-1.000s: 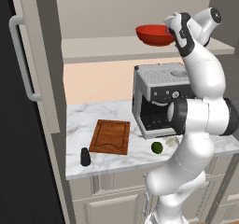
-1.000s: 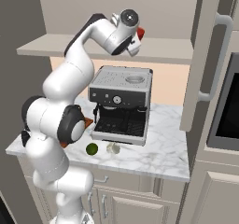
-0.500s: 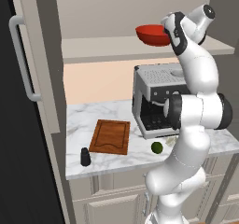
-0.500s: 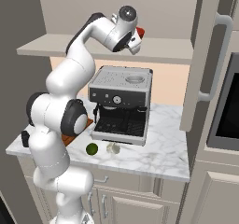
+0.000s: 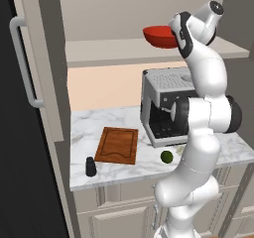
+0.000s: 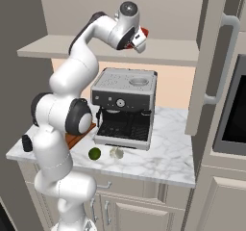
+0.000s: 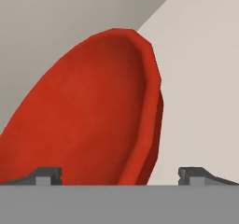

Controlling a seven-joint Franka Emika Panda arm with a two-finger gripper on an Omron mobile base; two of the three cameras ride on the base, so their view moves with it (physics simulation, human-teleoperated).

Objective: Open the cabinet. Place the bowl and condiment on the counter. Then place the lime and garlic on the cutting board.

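Since a second ago: arm straightened, pincer [image 7: 119, 176] pushed closer to bowl [image 5: 159, 36] on cabinet [image 5: 149, 51] shelf, jaws spread wide astride its rim, nothing gripped. Grasp judged imminent. Counted on worktop [image 5: 124, 167]: one condiment [image 5: 90, 166], near front left corner; one board [image 5: 117, 145]; one lime [image 5: 166, 156]; one garlic [image 6: 116, 152].

Glossy red bowl [image 5: 159, 36]; reddish-brown wooden cutting board [image 5: 118, 145]; veined white marble counter [image 5: 99, 170]; brushed-metal grey coffee machine [image 6: 126, 107]; matt black cylindrical shaker [image 5: 90, 166].
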